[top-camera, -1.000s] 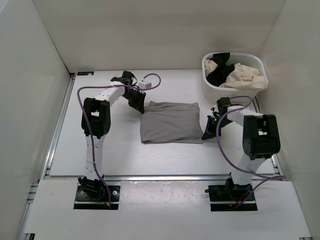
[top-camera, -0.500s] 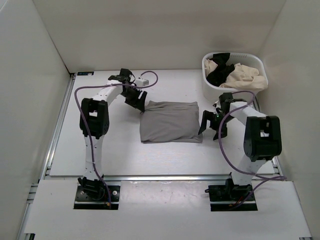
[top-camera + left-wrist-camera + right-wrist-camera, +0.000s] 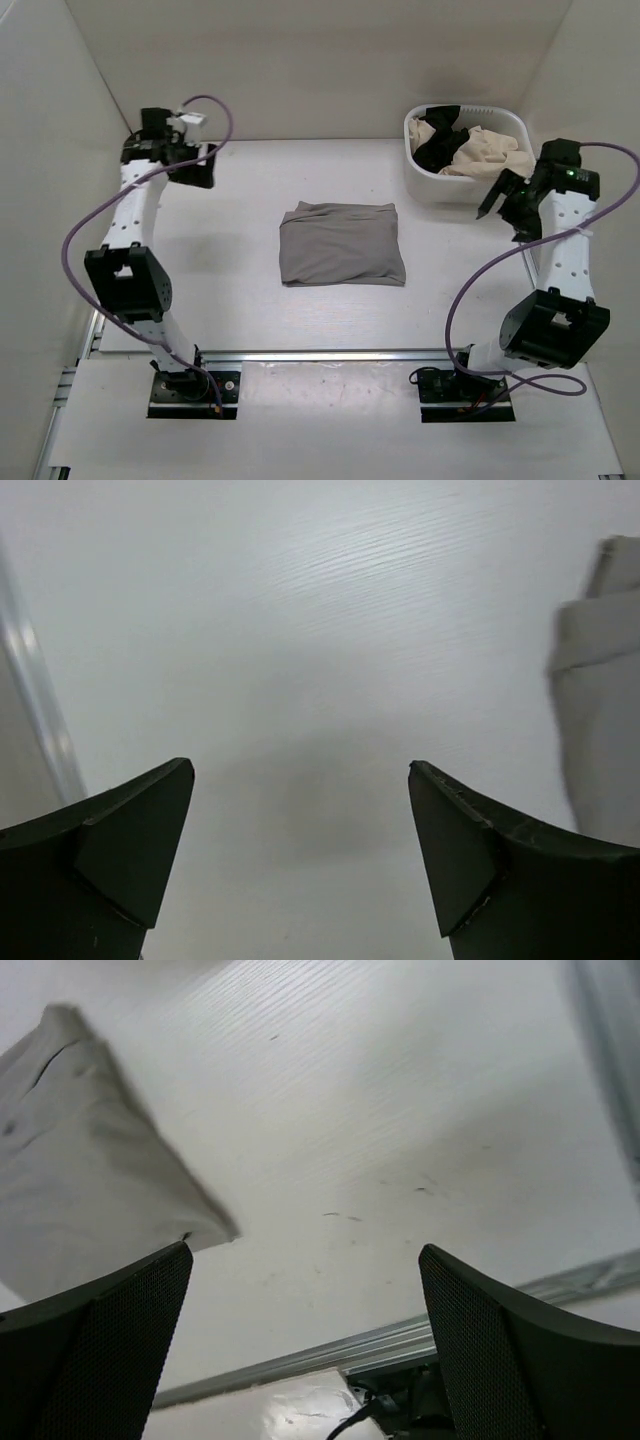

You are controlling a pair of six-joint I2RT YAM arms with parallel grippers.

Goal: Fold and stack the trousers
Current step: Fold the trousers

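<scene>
Trousers (image 3: 342, 244), mid-grey and soft, are lying folded into a flat, roughly square bundle at the middle of the desk (image 3: 240, 300), with their folded layers showing along the far edge. Nothing is touching them.

Both arms are standing well apart from the bundle. The left hand (image 3: 198, 168) is hanging over the far left corner of the desk. In the left wrist view, that hand (image 3: 300, 780) is gaping wide, its dark fingers (image 3: 130, 850) holding nothing. Only bare white desk is showing between them, and an edge of the trousers (image 3: 600, 680) is peeking in at the right of that view.

The right hand (image 3: 505, 208) is hanging by the right edge of the desk, just beside the white basket (image 3: 420, 172). In its wrist view, this hand (image 3: 305, 1260) is also spread wide and carrying nothing, with a corner of the trousers (image 3: 80, 1160) lying off to the left.

The basket is sitting at the far right corner, and a black garment (image 3: 438, 142) and a cream garment (image 3: 492, 152) are lying bunched inside it.
</scene>
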